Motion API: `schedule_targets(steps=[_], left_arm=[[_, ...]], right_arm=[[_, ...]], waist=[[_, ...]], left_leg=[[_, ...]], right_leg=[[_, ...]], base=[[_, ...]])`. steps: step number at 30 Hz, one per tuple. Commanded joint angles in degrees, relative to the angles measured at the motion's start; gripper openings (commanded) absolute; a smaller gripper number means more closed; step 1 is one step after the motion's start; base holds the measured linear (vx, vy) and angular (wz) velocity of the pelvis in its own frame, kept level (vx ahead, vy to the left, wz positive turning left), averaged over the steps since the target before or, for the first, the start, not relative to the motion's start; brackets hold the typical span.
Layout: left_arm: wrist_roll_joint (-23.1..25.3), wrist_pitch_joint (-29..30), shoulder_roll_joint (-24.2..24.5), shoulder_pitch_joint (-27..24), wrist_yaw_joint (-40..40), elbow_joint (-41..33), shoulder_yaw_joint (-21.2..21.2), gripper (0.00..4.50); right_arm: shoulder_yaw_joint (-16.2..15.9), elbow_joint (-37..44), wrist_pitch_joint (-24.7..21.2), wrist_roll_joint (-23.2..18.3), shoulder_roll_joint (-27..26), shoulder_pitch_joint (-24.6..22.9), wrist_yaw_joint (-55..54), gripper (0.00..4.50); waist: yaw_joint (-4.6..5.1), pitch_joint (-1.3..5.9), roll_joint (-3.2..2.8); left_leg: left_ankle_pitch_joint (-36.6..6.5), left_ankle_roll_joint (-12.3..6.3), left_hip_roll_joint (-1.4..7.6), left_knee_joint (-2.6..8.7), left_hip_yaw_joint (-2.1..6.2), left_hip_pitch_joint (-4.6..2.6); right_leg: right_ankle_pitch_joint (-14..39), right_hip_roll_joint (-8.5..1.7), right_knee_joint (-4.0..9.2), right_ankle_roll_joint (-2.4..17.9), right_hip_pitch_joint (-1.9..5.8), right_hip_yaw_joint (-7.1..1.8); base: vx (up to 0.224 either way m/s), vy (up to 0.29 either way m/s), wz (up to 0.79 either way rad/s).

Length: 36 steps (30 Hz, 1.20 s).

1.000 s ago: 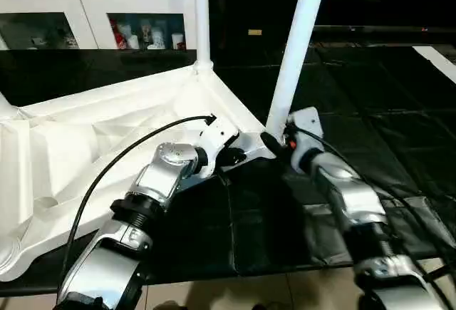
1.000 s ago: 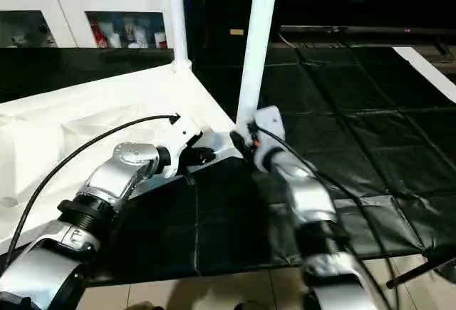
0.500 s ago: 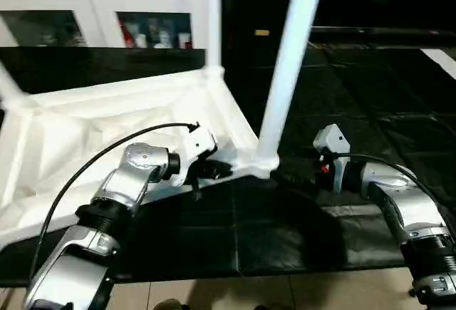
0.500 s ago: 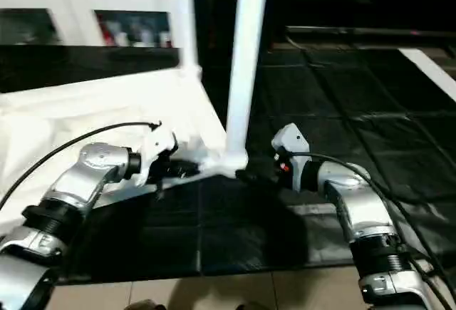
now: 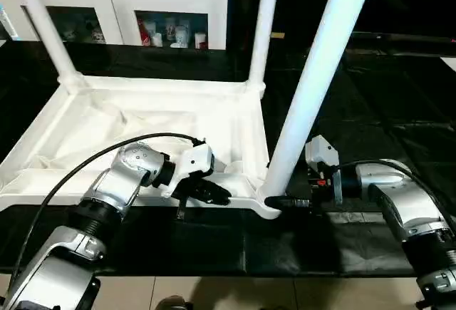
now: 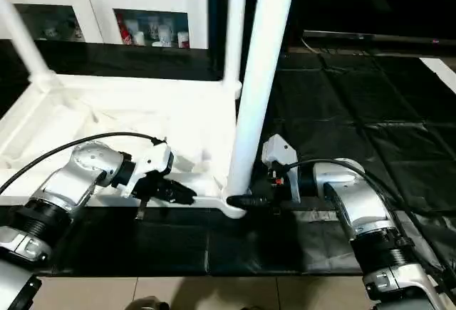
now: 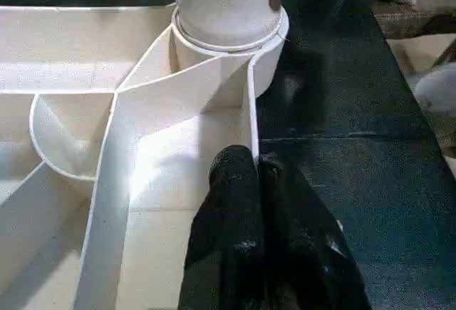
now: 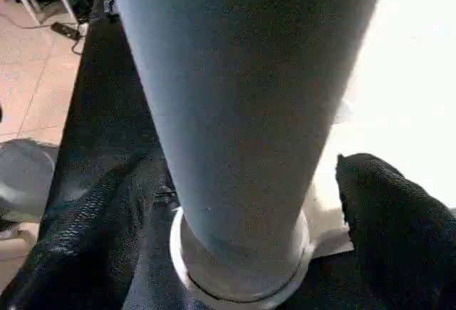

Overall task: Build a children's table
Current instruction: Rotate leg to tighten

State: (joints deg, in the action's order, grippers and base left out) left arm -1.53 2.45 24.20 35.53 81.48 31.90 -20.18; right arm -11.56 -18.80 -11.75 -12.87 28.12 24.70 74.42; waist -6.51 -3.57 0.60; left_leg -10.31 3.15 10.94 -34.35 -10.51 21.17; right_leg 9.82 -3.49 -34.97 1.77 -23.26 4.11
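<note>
Left claw (image 5: 214,192), head view: pressed together on the upturned table top's (image 5: 142,121) near rim, steadying it on the dark mat. Right wrist view: our right claw's fingers (image 8: 388,231) spread around the nearest leg's (image 8: 242,110) base. Leg-tightening step, we judge; next, close and twist.

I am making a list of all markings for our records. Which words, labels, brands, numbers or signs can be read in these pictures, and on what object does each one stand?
None can be read.
Items behind the glass doors of the cabinet: printing, if any, too small to read.
Small light tag on the dark background: too small to read.
Children's table and its legs: plain white, no marking visible.
</note>
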Motion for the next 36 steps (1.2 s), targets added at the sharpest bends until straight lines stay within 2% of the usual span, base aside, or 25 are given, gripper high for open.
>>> schedule_targets(steps=[1,3,7,14,18,21,26,28,30,31,33,34,35,36], left_arm=[[-0.61,-1.08,0.12,0.11,2.41,-3.05,-1.36,0.0],[-0.65,-1.26,0.52,-0.09,3.24,-3.31,-1.54,0.0],[-0.6,-1.3,0.6,-0.18,3.47,-3.36,-1.54,0.0],[-0.54,-1.29,0.68,-0.3,3.64,-3.46,-1.66,0.0],[-0.39,-1.2,0.6,-0.38,3.55,-3.5,-1.61,0.0],[-0.06,-1.34,0.34,-0.4,2.55,-3.14,-1.44,0.0],[0.0,1.52,-2.87,1.23,-6.1,-0.22,1.77,0.0],[0.16,4.24,-5.05,2.47,-11.89,0.95,3.53,0.0],[0.41,6.71,-6.96,3.53,-16.57,1.45,4.73,0.0],[0.71,8.16,-8.28,4.38,-19.91,2.02,5.45,0.0],[0.83,9.89,-10.07,5.5,-23.83,2.79,6.4,0.0],[0.87,10.38,-10.76,5.91,-25.32,3.08,6.75,0.0],[1.24,11.29,-12.7,7.06,-30.09,4.27,7.76,0.0],[1.29,11.34,-12.85,7.14,-30.51,4.36,7.84,0.0]], right_arm=[[-0.49,-0.34,0.24,0.03,0.39,0.98,1.37,3.89],[-1.35,-0.84,0.01,-0.24,0.63,1.36,3.14,3.7],[-1.61,-1.02,-0.38,-0.64,0.71,1.49,3.87,3.44],[-1.66,-1.08,-0.91,-0.85,0.66,1.46,4.93,2.72],[-1.61,-0.83,-1.34,-1.09,0.46,1.16,5.2,2.4],[-1.42,-0.55,-1.86,-1.32,0.14,0.86,4.6,2.15],[0.75,-2.03,-2.18,1.28,-3.41,0.25,-6.84,2.02],[2.85,-4.77,-3.19,3.04,-7.4,1.4,-17.14,2.0],[4.35,-6.55,-4.26,4.03,-10.82,2.5,-24.82,1.99],[4.75,-7.27,-4.74,4.42,-12.58,3.14,-28.19,1.98],[5.05,-8.6,-5.21,4.85,-14.83,4.03,-32.08,1.95],[5.06,-9.11,-5.39,5.04,-15.64,4.37,-33.39,1.95],[4.83,-10.17,-5.76,5.61,-18.06,5.07,-36.48,1.95],[4.89,-10.32,-5.8,5.67,-18.3,5.16,-36.94,1.95]], waist=[[0.28,4.14,0.25],[0.28,4.17,0.46],[0.26,4.17,0.32],[0.26,4.19,0.28],[0.22,4.23,0.13],[0.26,4.19,0.26],[0.76,3.96,0.44],[1.21,3.9,0.0],[1.68,3.89,0.28],[2.25,3.87,0.26],[2.58,3.96,0.25],[2.98,4.11,0.33],[3.17,4.21,0.43],[3.15,4.27,0.3]], left_leg=[[-10.76,-2.33,2.59,3.82,0.79,-0.88],[-10.48,-2.44,2.59,3.76,0.75,-0.81],[-10.24,-2.59,2.61,3.76,0.73,-0.82],[-10.35,-2.37,2.58,3.76,0.78,-0.81],[-10.11,-2.44,2.64,3.74,0.77,-0.85],[-10.14,-2.43,2.6,3.77,0.77,-0.81],[-12.19,-1.04,2.22,3.81,0.85,-1.01],[-13.13,-0.33,2.19,3.82,0.95,-1.12],[-13.33,0.19,2.03,3.93,1.15,-1.19],[-12.87,0.55,2.1,4.11,1.34,-0.75],[-12.99,0.62,2.04,4.02,1.24,-0.88],[-12.18,0.05,1.93,3.85,1.19,-0.77],[-10.74,-0.57,1.86,3.72,1.03,-0.45],[-10.3,-0.67,1.89,3.67,1.05,-0.56]], right_leg=[[17.62,-4.87,4.64,9.65,2.92,-2.88],[17.47,-4.85,4.57,9.61,2.96,-2.92],[16.78,-4.81,4.54,9.9,2.94,-2.9],[17.78,-4.85,4.62,9.44,2.98,-2.89],[16.47,-4.81,4.48,10.02,2.94,-2.88],[16.54,-4.75,4.49,9.99,2.99,-2.87],[21.83,-4.88,5.18,8.55,2.82,-2.77],[23.9,-4.9,5.31,8.09,2.51,-2.76],[25.63,-4.89,5.69,7.35,2.68,-2.51],[25.16,-4.88,5.39,7.28,2.9,-2.51],[24.56,-4.76,5.53,7.23,2.74,-2.54],[21.97,-4.82,5.26,8.13,2.89,-2.74],[19.13,-4.73,5.0,8.76,3.12,-2.85],[18.01,-4.76,4.9,9.19,3.02,-2.87]], base=[[0.0,0.0,0.0],[0.0,0.0,0.0],[0.0,0.0,0.0],[0.0,0.0,0.0],[0.0,0.0,0.0],[0.0,0.0,0.0],[0.0,0.0,0.0],[0.0,0.0,0.0],[0.0,0.0,0.0],[0.0,0.0,0.0],[0.0,0.0,0.0],[0.0,0.0,0.0],[0.0,0.0,0.0],[0.0,0.0,0.0]])
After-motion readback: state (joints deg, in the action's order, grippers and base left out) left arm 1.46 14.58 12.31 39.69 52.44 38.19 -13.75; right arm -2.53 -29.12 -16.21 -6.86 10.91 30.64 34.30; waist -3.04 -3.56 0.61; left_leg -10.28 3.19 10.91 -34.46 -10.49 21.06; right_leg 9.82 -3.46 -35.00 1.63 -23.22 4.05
